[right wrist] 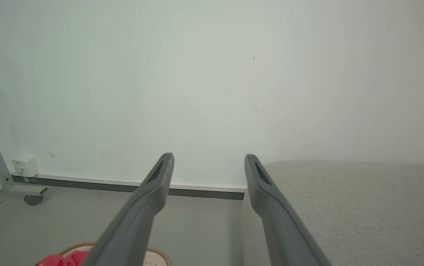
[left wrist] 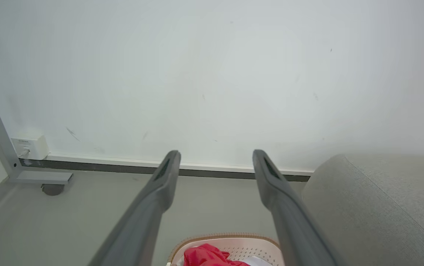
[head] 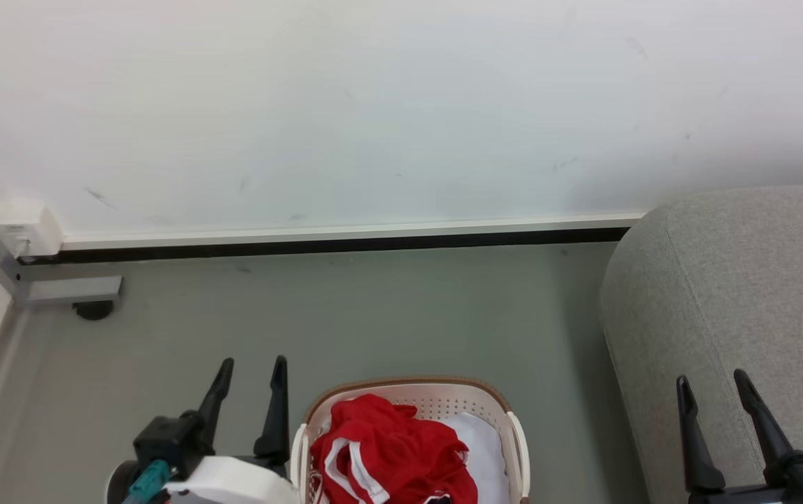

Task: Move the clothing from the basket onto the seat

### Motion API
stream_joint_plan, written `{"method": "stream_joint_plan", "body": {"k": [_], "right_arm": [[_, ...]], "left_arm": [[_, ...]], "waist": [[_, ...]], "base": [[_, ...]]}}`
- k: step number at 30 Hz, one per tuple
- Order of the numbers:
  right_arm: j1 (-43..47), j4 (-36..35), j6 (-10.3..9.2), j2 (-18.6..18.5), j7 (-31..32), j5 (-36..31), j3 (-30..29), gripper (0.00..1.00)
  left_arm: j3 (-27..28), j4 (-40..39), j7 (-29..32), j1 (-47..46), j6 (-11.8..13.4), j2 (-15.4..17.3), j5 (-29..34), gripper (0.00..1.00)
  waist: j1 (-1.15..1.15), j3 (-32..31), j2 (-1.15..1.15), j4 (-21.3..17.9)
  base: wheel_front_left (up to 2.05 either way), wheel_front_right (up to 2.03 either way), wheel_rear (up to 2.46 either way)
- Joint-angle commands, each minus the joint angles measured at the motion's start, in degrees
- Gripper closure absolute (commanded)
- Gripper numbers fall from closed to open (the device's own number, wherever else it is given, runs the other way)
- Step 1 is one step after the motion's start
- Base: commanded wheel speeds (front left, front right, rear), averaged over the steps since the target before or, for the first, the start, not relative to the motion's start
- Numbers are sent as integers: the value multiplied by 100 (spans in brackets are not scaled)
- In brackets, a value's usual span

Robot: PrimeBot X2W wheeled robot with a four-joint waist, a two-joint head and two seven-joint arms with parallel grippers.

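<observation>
"Two grippers! Are they holding something?"

"No. My left gripper [head: 253, 360] is at the lower left of the head view. Its jaws are spread wide with nothing between them. My right gripper [head: 712, 376] is at the lower right, spread wide too, and empty. It shows in front of the seat [head: 737, 280], the big grey thing on the right side."

"Where is the clothing?"

"The red clothing [head: 387, 448] lies in the basket [head: 408, 382] at the bottom middle, bunched up on a white cloth [head: 483, 441]. The basket stands on the grey floor [head: 373, 315], just beside my left gripper and near the seat. My grippers are not touching the clothing."
</observation>
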Motion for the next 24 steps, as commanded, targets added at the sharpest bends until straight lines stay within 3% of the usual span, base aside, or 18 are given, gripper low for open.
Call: {"method": "stream_joint_plan", "body": {"k": [1,12,24], "right_arm": [[83,35,-12,-18,2,38,14,0],[247,371,-12,-19,2,136,94,0],[200,434,-12,-19,2,135,105,0]], "left_arm": [[81,-92,-1,117,-25,-26,87,0],[886,-680,-1,828,-247,-259,469,0],[1155,-566,-1,1057,-468,-387,668,0]], "waist": [[1,-21,0,20],[1,-153,0,-27],[1,-131,0,15]], "base": [[0,0,0],[0,0,0],[0,0,0]]}}
